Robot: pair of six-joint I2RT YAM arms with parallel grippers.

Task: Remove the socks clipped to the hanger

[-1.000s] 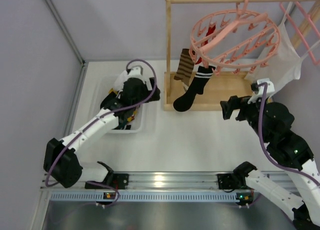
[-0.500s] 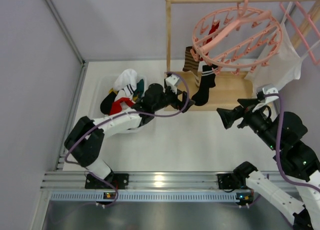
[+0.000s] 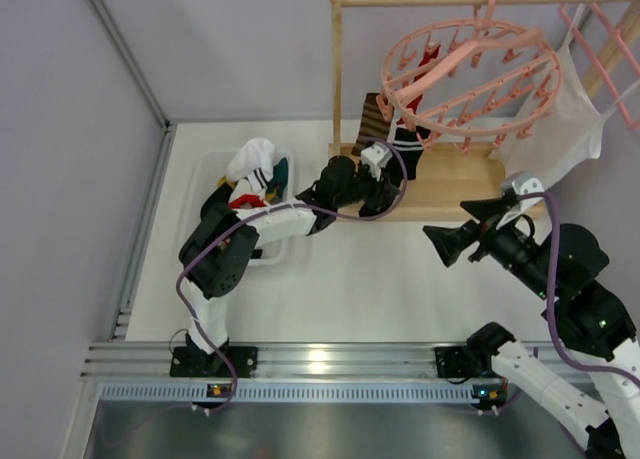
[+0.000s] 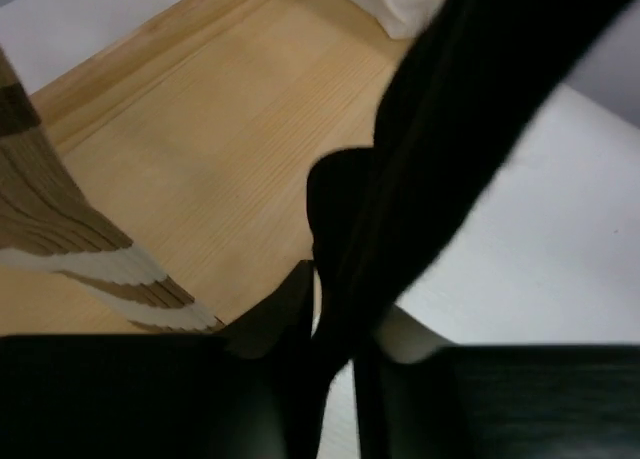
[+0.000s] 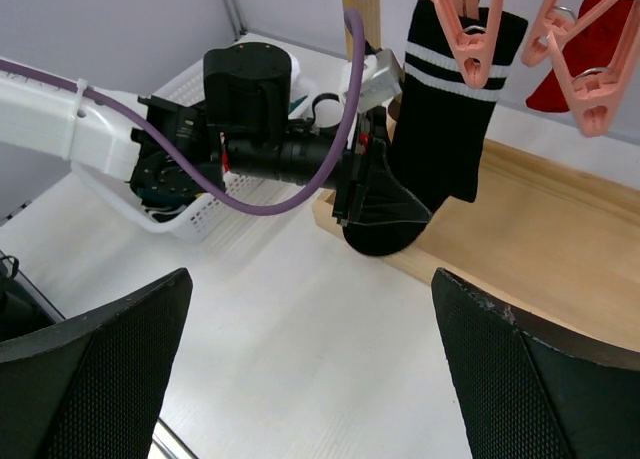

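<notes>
The round pink hanger (image 3: 470, 69) hangs from the wooden rod with socks clipped under it. A black sock with white stripes (image 5: 445, 109) dangles from a pink clip (image 5: 468, 39). My left gripper (image 5: 385, 194) is shut on its foot just above the stand's base; in the left wrist view the black sock (image 4: 450, 129) runs down between the closed fingers. A brown striped sock (image 3: 372, 114) hangs beside it, also in the left wrist view (image 4: 50, 219). A red sock (image 5: 590, 69) is clipped further back. My right gripper (image 5: 311, 279) is open over the table, holding nothing.
A white basket (image 5: 200, 219) with several loose socks stands at the left, behind my left arm. The wooden stand has a flat base (image 3: 455, 184) and an upright post (image 3: 337, 79). A white cloth (image 3: 570, 119) and a straight-barred pink rack (image 3: 610, 39) hang at the right.
My left arm swung right from the basket to the black sock and its jaws shut on the sock's foot. The right gripper drew back and left a little, still open.
</notes>
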